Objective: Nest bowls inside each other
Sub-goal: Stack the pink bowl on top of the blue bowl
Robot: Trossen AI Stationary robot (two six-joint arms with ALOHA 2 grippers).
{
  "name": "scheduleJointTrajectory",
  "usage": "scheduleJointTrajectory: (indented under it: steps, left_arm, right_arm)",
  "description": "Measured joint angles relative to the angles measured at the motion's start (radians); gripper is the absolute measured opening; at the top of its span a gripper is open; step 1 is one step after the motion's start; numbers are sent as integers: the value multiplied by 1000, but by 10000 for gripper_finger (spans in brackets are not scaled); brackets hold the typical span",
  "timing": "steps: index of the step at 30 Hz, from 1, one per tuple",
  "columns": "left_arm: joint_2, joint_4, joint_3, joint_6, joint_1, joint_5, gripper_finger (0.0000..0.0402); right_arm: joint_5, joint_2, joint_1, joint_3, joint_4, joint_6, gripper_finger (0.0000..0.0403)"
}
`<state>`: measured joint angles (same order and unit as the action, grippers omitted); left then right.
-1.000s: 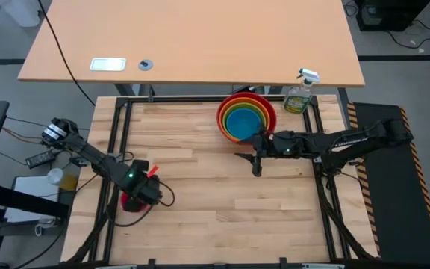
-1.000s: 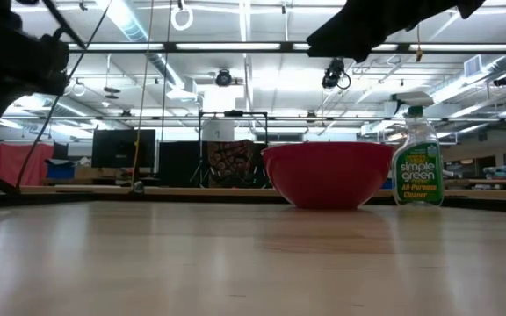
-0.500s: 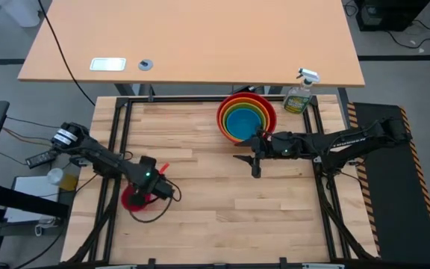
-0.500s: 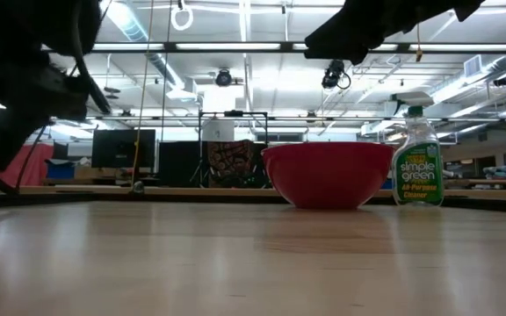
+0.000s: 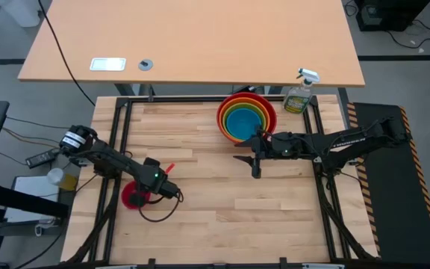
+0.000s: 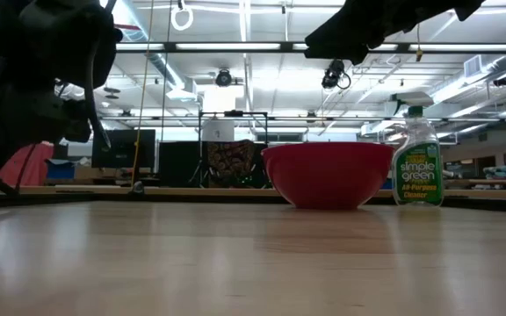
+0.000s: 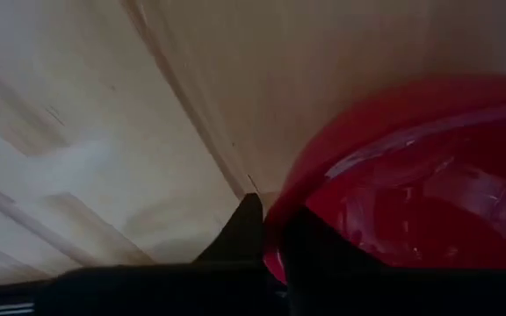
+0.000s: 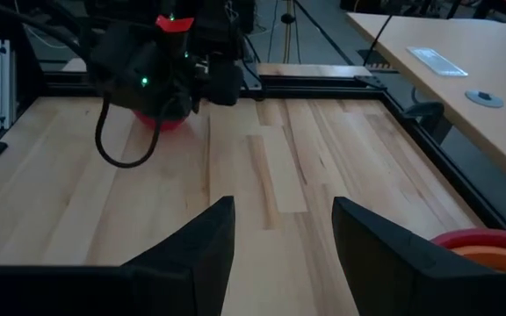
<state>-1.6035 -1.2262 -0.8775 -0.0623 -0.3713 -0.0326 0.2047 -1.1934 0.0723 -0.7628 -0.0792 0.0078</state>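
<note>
A small pink-red bowl (image 5: 131, 196) sits on the wood table near its left edge, with my left gripper (image 7: 275, 235) lowered onto it and shut on its rim; the right wrist view shows this bowl (image 8: 162, 121) under the left arm (image 8: 169, 66). Four more bowls are nested at the far right: red (image 5: 262, 104) outermost, then orange, yellow-green and blue (image 5: 240, 123). In the low view only the red bowl (image 6: 328, 174) of that stack shows. My right gripper (image 5: 248, 164) hangs open just in front of the stack, holding nothing. My left gripper has the small bowl's rim (image 7: 271, 250) between its two fingers, one finger (image 7: 244, 230) outside the wall and the other (image 7: 319, 259) inside the bowl. The fingers come steeply from above. The bowl appears to sit upright on the table.
A clear spray bottle (image 5: 299, 96) stands at the far right corner beside the stack, also in the low view (image 6: 416, 162). A black frame rail (image 5: 118, 142) borders the table. A loose black cable (image 5: 159, 213) loops below the left gripper. Bare wood (image 5: 222, 202) lies between the arms.
My left gripper has gone down, rolling as it moved, and now sits over the small bowl's right side. The bowl has stayed where it was. My right arm has kept still.
</note>
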Motion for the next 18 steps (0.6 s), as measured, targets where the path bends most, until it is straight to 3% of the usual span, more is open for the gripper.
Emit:
scheduleJointTrajectory:
  steps: [10,18]
  left_arm:
    - [49,19,-17,34,88,-20,14]
    - [43,23,-223,242,324,-105,13]
  right_arm:
    - [37,0,0,0,16,-8,197]
    - [38,0,-46,0,56,-8,197]
